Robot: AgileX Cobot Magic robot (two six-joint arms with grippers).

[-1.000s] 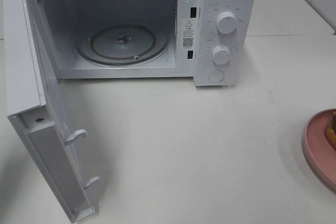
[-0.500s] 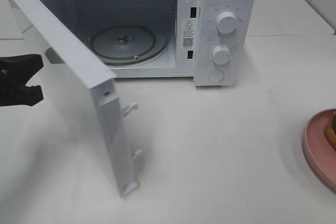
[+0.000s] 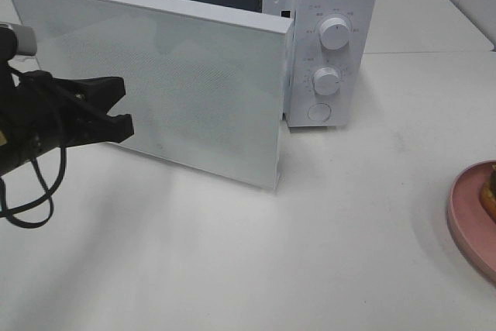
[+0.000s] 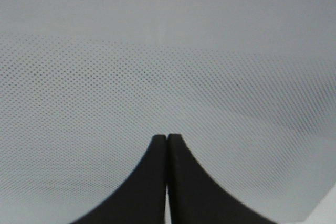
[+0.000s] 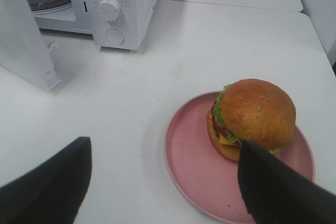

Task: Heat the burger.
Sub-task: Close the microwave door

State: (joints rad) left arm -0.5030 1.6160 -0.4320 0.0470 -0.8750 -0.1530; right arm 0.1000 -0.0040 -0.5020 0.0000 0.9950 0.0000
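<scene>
White tabletop [image 3: 349, 253] fills the scene. Over on the left, the left hand [image 3: 122, 108] has its fingers pressed tight together, holding nothing, tips against the microwave door [image 3: 170, 83], which stands partly ajar. Behind it sits the microwave [image 3: 333, 5]. Far right, the burger [image 5: 252, 119] waits on the pink plate [image 5: 194, 171], well away from the microwave, with the right hand [image 5: 163, 182] spread wide and empty above it.
</scene>
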